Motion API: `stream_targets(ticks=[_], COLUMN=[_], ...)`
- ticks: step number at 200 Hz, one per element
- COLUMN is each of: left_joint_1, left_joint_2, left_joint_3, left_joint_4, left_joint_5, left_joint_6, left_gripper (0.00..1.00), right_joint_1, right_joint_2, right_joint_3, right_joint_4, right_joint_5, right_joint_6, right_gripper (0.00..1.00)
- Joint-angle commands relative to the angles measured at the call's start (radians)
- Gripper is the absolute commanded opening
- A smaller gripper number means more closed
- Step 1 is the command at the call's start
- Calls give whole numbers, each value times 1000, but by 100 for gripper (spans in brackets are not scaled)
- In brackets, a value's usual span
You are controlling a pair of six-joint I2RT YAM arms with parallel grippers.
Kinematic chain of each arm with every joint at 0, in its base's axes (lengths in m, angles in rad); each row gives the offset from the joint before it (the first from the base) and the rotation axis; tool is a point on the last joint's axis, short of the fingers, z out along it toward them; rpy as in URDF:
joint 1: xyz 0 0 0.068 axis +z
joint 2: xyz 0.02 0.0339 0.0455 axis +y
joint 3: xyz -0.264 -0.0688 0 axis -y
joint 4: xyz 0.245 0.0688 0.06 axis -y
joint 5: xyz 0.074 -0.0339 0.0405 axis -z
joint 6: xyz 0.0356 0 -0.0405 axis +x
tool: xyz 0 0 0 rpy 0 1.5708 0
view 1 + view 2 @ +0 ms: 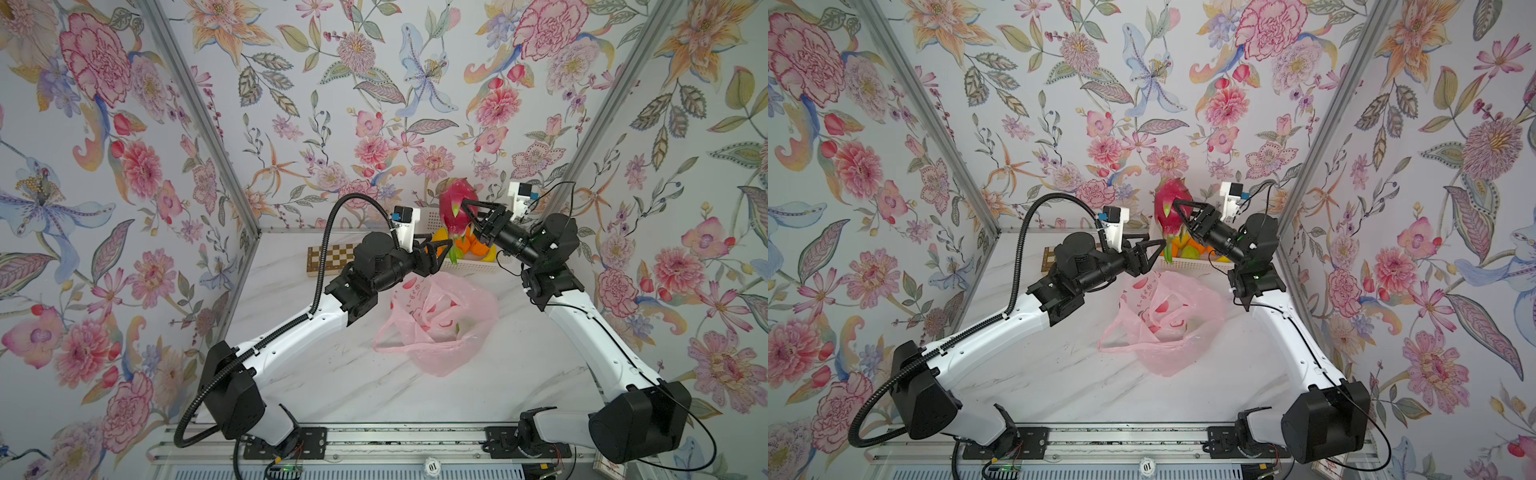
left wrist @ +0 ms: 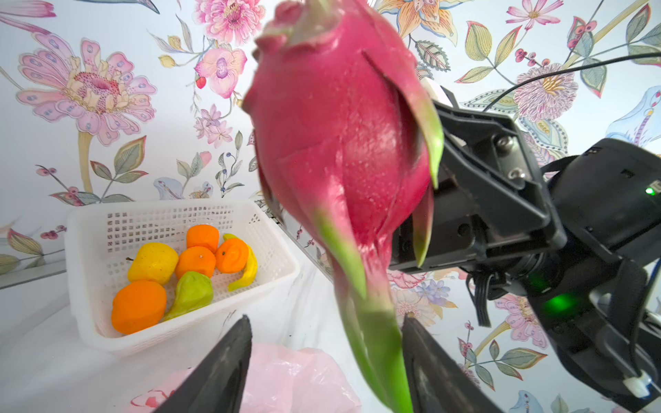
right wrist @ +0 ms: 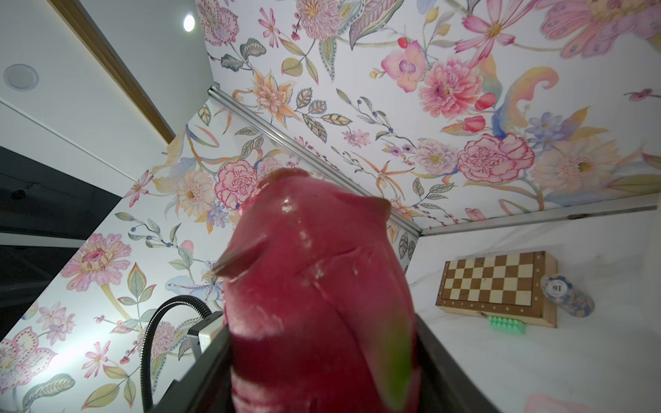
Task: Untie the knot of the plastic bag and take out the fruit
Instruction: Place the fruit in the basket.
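Untied bag (image 1: 440, 328) lies open on desk (image 1: 332, 374); green bit inside, likely one fruit left. Right claw (image 1: 467, 218) grips dragon fruit (image 1: 455, 199) over basket (image 2: 179, 214) at bag's 12 o'clock. Left claw (image 1: 442, 255) released, just below it.

White marbled tabletop (image 1: 332, 374), pink plastic bag (image 1: 469, 303) mid-table, white basket (image 2: 161, 221) and chessboard box (image 3: 495, 284) at back

Basket (image 2: 161, 207) holds seven pieces: four oranges (image 2: 196, 261), one yellow fruit (image 2: 153, 262), one green fruit (image 2: 191, 293), one banana (image 2: 246, 275). Near the basket: one dragon fruit (image 2: 339, 143), one bag (image 1: 469, 299), one chessboard (image 3: 497, 282). Also near the basket: one chip stack (image 3: 567, 295), chips in it uncountable, and one green block (image 3: 507, 325).
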Motion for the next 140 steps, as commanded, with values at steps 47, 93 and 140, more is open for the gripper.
stream_targets(ticks=[47,93,140], left_joint_1=[-2,3,25], left_joint_2=[-63,-43,-4], left_joint_3=[69,106,122], left_joint_4=[-290,-395,-428], left_joint_5=[-165,-184,-114], left_joint_6=[274,372,384], left_gripper=[92,99,99], right_joint_1=[-94,-115,-130], right_joint_2=[91,267,490], right_joint_3=[144,262,418], right_joint_4=[-332,-497,-646], right_joint_5=[214,368,518], right_joint_6=[-233,-381,-536], right_gripper=[43,43,42])
